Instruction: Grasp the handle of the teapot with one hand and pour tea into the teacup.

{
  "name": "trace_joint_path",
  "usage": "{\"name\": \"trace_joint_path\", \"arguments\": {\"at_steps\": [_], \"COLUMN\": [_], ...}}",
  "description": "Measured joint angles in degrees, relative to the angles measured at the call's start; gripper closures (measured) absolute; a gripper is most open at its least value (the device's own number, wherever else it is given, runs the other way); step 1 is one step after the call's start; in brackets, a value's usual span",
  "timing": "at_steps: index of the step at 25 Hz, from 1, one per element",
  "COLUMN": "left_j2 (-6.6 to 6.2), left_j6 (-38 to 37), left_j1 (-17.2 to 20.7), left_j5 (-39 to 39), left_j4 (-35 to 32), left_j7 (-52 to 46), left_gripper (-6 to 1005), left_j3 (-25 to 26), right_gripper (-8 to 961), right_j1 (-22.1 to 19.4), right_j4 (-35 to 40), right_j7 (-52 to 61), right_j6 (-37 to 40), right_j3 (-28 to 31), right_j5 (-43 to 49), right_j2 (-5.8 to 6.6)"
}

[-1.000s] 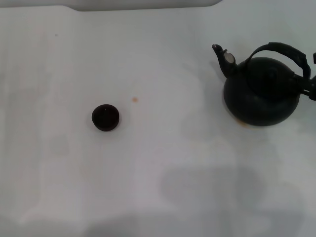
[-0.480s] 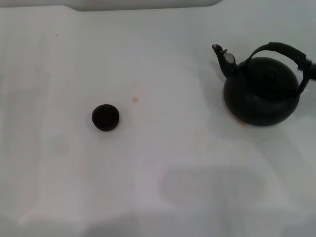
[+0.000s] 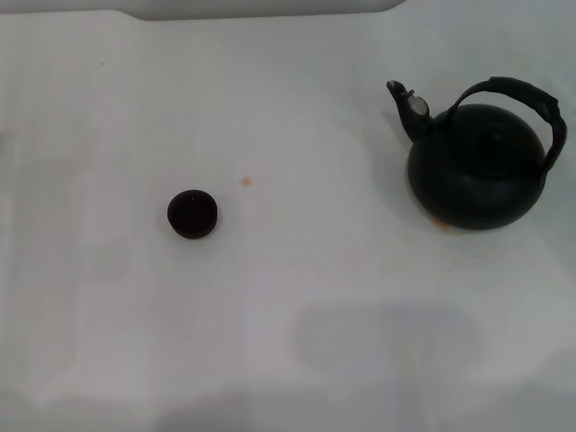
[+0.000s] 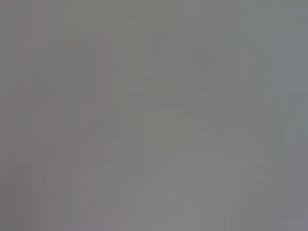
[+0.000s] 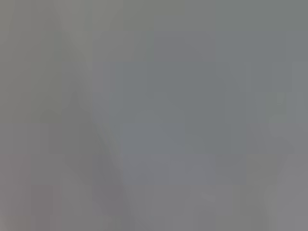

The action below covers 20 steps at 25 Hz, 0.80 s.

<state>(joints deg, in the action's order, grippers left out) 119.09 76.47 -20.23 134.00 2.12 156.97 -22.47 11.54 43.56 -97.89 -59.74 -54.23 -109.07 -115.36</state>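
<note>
The black teapot (image 3: 475, 171) stands upright on the white table at the right in the head view. Its arched black handle (image 3: 531, 99) loops over its top, and its short spout (image 3: 409, 108) with a silvery cap points left. The tiny dark teacup (image 3: 193, 213) stands upright at the left of centre, well apart from the teapot. Neither gripper shows in the head view. Both wrist views show only a blank grey surface.
The white table (image 3: 297, 297) has a small orange spot (image 3: 246, 181) between cup and teapot and a faint orange stain (image 3: 443, 227) by the teapot's base. A pale raised edge (image 3: 261, 9) runs along the back.
A dark gripper tip that touched the handle at the right edge has drawn back out of view. The teapot and the teacup have not moved.
</note>
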Motion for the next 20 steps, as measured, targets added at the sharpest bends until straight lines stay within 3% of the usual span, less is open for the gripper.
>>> {"name": "trace_joint_path", "arguments": {"at_steps": [3, 6, 14, 20], "left_j2": [0.0, 0.02, 0.16, 0.18], "left_j6": [0.02, 0.04, 0.38, 0.39], "left_j1": [-0.11, -0.18, -0.44, -0.54], "left_j5": [-0.05, -0.06, -0.19, -0.27], "left_j4": [0.04, 0.11, 0.32, 0.34], "left_j7": [-0.01, -0.01, -0.04, -0.07], "left_gripper": [108, 107, 108, 108], "left_j3": [-0.05, -0.09, -0.22, -0.3], "right_gripper": [201, 203, 203, 203], "right_j1": [6.24, 9.69, 13.06, 13.23], "right_j4": [-10.47, -17.79, -26.73, -28.48], "right_j7": [-11.16, -24.6, -42.62, -44.52], "right_j6": [0.26, 1.37, 4.63, 5.27], "right_j3": [5.91, 7.81, 8.18, 8.27], "right_j5": [-3.0, -9.53, -23.96, -26.87], "right_j2": [-0.02, -0.04, -0.08, -0.03]}}
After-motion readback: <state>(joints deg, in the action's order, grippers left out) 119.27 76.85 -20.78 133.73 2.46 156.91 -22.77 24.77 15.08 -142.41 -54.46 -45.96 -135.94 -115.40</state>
